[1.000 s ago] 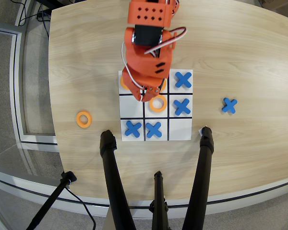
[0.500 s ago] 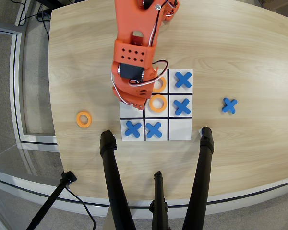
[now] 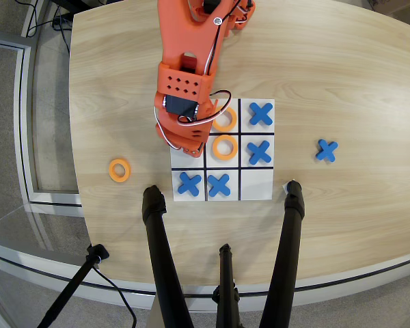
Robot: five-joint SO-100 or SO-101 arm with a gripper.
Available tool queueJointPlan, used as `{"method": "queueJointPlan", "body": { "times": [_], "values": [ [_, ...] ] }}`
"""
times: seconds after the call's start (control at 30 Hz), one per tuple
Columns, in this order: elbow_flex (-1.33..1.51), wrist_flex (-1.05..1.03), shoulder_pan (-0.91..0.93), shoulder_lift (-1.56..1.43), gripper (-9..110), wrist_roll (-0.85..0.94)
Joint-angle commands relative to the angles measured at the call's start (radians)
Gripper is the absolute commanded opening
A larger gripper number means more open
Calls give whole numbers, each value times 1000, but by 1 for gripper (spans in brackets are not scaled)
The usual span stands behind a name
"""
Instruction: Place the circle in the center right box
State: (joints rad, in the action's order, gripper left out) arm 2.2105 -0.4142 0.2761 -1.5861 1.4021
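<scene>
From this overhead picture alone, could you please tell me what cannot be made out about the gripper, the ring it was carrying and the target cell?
- The gripper: its fingers lie under the orange arm body, so open or shut cannot be told.
- The circle: no carried ring shows; the arm would cover it.
- The center left box: mostly covered by the arm, contents unseen.
- The top cell of that column: entirely hidden by the arm.

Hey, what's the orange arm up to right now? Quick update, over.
Gripper low over the board's middle-left square, jaws hidden. Carried ring not visible under the arm. Nothing seen blocking; spare ring lies off the board.
</scene>
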Motion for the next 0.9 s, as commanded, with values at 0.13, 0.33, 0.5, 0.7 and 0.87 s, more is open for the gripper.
{"method": "queueJointPlan", "body": {
  "times": [0.13,0.33,0.5,0.7,0.87],
  "values": [
    [-32,-55,9,-61,6,-8],
    [-14,-176,-11,-224,0,-77],
    [9,-411,-35,-428,0,-78],
    [218,-580,-114,-735,0,-60],
    [345,-623,-170,-887,0,-57]
  ]
}}
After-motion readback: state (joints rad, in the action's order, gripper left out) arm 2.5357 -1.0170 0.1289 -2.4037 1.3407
